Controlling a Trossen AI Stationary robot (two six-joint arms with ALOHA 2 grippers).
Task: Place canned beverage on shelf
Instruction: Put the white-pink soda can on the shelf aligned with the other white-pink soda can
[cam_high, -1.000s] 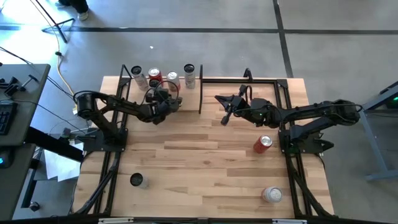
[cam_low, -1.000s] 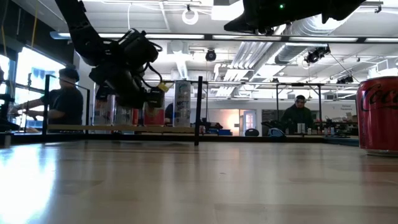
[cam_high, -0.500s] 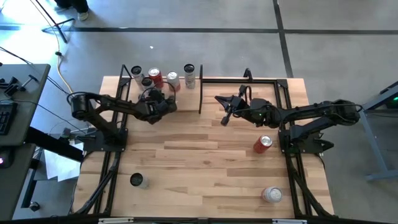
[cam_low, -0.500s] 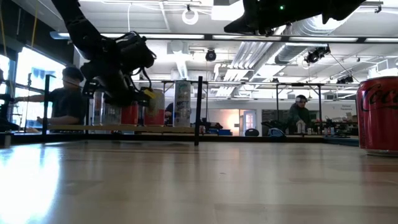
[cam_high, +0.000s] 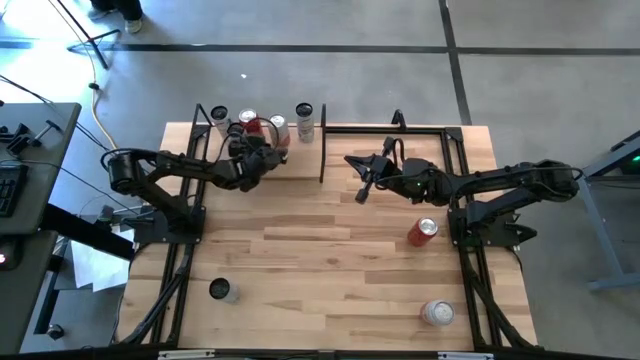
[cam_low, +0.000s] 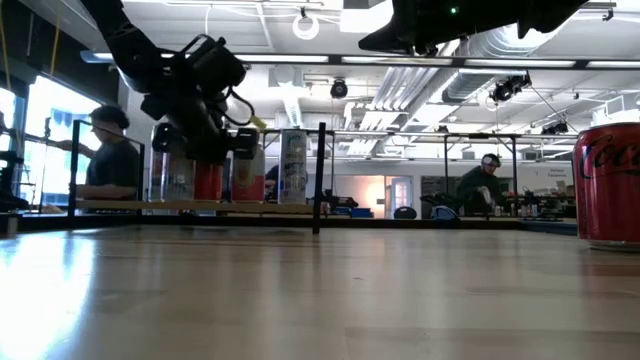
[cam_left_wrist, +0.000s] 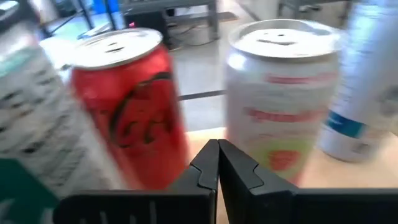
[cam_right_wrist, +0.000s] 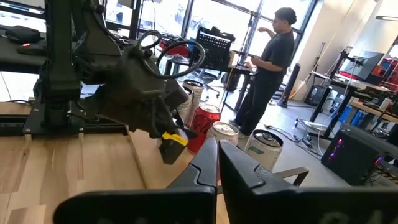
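At the shelf's (cam_high: 262, 150) front edge, the left gripper (cam_high: 262, 150) hangs empty with fingers pressed together, facing a red can (cam_left_wrist: 127, 106) and a white can (cam_left_wrist: 280, 99) standing there. Beyond the shelf's right end, the right gripper (cam_high: 362, 190) hovers, fingers together, holding nothing.

- Wood-plank tabletop (cam_high: 320, 250), pale, boards running across its width.
- Grey floor (cam_high: 330, 80) around the table, crossed by dark seams.
- Dark desk (cam_high: 40, 130) off the table's left side, with a black keyboard (cam_high: 8, 190) at its edge.
- White papers (cam_high: 95, 265) on the floor beside the table's left edge.
- Yellow cable (cam_high: 100, 115) trailing over the floor between desk and table.
- 2 people far behind the table in the low view: 1 in a dark top (cam_low: 110, 160) by the windows, 1 (cam_low: 482, 185) at a distant bench.
- Standing person in dark clothes (cam_right_wrist: 270, 74), 1 arm raised, in the right wrist view.
- Long ceiling lights (cam_low: 300, 60) overhead.
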